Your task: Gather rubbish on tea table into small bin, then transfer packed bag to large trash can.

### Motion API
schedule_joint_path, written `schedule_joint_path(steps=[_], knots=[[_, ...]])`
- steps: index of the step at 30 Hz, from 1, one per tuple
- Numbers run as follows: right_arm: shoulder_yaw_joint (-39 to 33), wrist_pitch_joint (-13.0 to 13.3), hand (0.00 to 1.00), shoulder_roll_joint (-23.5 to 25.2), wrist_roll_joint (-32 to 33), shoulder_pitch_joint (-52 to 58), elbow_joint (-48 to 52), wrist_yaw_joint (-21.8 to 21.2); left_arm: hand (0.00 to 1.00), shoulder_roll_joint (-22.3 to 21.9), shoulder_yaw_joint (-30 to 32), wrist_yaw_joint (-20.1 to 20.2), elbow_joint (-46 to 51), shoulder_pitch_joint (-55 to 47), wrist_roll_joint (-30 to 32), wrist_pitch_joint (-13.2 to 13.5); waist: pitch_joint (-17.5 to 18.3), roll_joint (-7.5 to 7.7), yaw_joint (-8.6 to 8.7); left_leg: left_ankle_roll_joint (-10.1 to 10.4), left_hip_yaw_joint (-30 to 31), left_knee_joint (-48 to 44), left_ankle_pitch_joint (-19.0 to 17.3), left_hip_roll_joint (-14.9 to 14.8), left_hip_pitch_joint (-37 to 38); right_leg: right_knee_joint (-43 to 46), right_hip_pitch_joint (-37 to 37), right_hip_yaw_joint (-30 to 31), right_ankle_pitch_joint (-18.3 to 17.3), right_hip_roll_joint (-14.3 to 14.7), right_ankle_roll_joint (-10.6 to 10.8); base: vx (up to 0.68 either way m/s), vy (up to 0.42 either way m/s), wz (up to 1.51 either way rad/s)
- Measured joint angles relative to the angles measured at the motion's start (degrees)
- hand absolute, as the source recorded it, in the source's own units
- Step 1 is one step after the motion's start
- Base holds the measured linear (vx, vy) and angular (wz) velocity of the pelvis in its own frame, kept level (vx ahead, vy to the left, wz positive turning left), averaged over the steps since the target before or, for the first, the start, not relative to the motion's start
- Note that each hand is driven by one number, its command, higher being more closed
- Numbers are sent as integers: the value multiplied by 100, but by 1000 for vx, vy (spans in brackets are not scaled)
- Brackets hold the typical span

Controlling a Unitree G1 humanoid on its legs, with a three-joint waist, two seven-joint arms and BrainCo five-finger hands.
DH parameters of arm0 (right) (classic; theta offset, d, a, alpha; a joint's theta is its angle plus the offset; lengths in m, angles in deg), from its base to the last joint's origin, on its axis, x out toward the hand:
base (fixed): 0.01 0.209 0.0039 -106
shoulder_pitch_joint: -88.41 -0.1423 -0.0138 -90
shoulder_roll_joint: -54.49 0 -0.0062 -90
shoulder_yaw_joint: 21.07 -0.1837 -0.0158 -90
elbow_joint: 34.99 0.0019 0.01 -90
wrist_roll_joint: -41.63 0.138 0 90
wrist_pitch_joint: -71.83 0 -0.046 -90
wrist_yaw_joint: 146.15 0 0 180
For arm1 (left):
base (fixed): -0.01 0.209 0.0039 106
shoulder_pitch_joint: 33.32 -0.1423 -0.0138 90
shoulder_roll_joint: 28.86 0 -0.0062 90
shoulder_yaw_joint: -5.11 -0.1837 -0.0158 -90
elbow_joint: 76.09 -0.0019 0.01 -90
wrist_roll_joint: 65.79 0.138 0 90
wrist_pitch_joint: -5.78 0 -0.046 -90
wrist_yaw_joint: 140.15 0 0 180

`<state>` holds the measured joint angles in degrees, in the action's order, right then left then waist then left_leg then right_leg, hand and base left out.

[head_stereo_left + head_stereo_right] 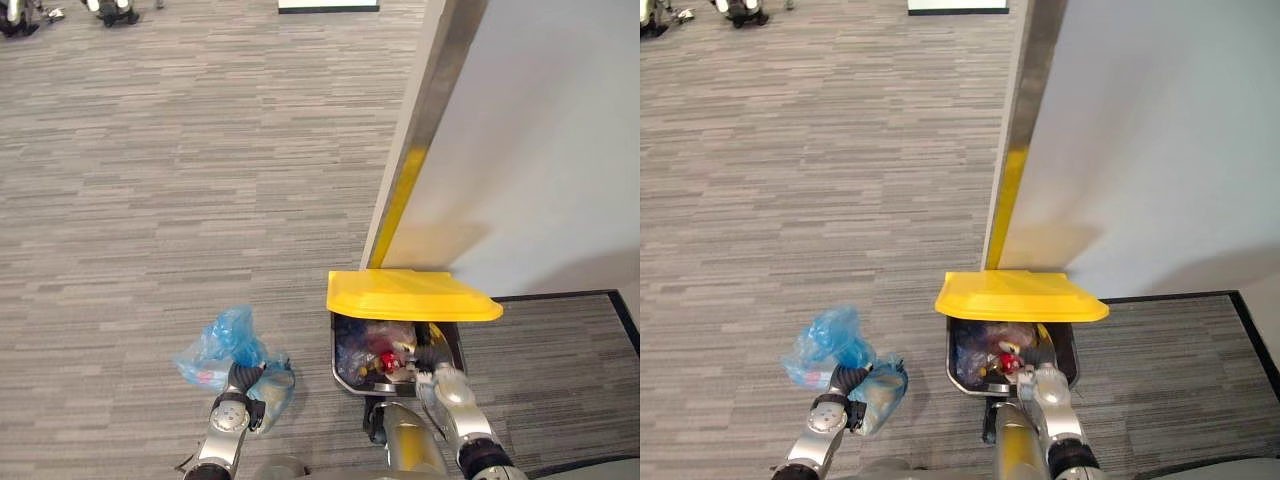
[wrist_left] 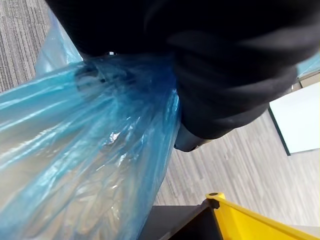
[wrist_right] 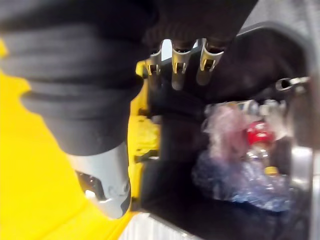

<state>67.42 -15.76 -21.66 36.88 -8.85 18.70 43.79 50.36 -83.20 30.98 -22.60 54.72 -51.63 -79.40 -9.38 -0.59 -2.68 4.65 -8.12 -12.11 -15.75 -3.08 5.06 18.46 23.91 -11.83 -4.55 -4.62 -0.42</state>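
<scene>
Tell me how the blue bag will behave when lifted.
Probably floppy: the blue bag is thin, wrinkled film bunched in the left robot hand. Likely light, as it looks translucent and loosely filled. It may snag on the yellow lid.

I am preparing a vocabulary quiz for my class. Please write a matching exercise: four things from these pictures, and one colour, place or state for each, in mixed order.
1. bag
2. lid
3. can
4. right hand

a. yellow, raised
b. rubbish inside
c. at the can's opening
d. blue, in the left hand

Pairs: 1-d, 2-a, 3-b, 4-c.
</scene>
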Motion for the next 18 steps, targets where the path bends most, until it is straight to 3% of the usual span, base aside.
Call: schedule_joint_path(steps=[5,8,11,16,18], knots=[[500,134,0,-5,-8,-530,431,14,100,1,-126,-8,694,-279,-92,79,-1,-6,-151,-4,1,-85,2,-70,-287,-407,65,-22,325,95,-33,-55,-68,1],[628,133,0,-77,-5,-804,484,28,100,2,-226,-12,947,-388,-219,127,-2,-5,-155,-23,6,-80,-15,-87,-385,-498,106,-55,430,105,-66,-82,-75,9],[705,134,0,-218,2,-1112,635,91,100,28,-343,-18,1221,-400,-253,186,-58,-20,-175,-196,20,-123,-216,-120,-582,-689,206,-48,630,171,-33,-124,-59,-4],[682,128,0,-811,75,-1659,532,145,100,77,-681,5,1659,-455,-455,300,-183,-6,-176,-259,131,-347,-289,-116,-820,-1206,85,-28,974,231,185,-115,-77,1],[652,126,0,-914,199,-1915,264,206,100,103,-764,12,1687,-444,-493,315,-232,-4,-139,-251,182,-394,-294,-165,-841,-1390,-19,-62,1058,296,149,-22,-75,5]])
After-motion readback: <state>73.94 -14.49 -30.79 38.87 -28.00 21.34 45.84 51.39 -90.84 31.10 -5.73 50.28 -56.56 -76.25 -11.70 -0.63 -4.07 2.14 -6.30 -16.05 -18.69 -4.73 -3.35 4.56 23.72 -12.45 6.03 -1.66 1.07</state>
